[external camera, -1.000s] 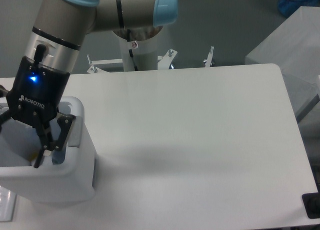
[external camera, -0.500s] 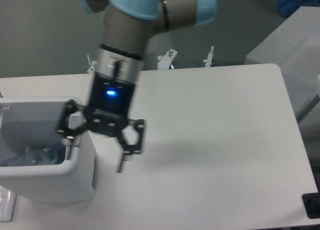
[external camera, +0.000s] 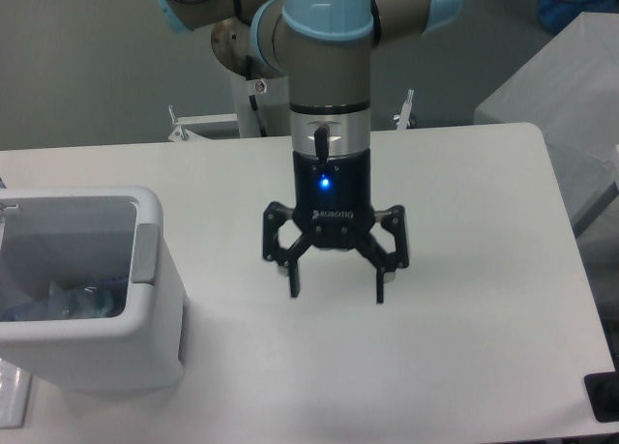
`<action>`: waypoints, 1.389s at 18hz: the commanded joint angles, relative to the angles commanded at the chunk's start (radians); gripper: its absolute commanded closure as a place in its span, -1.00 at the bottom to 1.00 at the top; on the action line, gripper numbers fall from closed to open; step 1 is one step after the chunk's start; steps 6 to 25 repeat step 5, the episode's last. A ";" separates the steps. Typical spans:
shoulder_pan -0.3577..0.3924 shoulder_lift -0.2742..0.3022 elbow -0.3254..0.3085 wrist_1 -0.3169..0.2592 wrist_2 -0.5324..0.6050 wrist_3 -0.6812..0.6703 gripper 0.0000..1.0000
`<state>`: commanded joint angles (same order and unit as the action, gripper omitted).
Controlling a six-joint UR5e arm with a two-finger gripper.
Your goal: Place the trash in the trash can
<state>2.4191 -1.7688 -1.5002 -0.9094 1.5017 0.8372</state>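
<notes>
Gripper (external camera: 337, 287): frame centre, above desk (external camera: 464, 270); fingers spread wide, holding nothing. Trash (external camera: 68, 301): inside trash can (external camera: 145, 309), lower left. Advice: retreat clear of the bin rim.

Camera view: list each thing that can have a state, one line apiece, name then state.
gripper: open, empty, pointing down over the table, clear of the bin.
trash can: upright at the table's left edge, no lid, holding crumpled clear plastic.
trash: inside the trash can, lying at the bottom; separate items cannot be told apart.
table: white top, nothing loose on it.
</notes>
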 joint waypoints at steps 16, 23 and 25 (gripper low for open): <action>0.008 0.025 0.000 -0.054 0.018 0.063 -1.00; 0.008 0.025 0.000 -0.054 0.018 0.063 -1.00; 0.008 0.025 0.000 -0.054 0.018 0.063 -1.00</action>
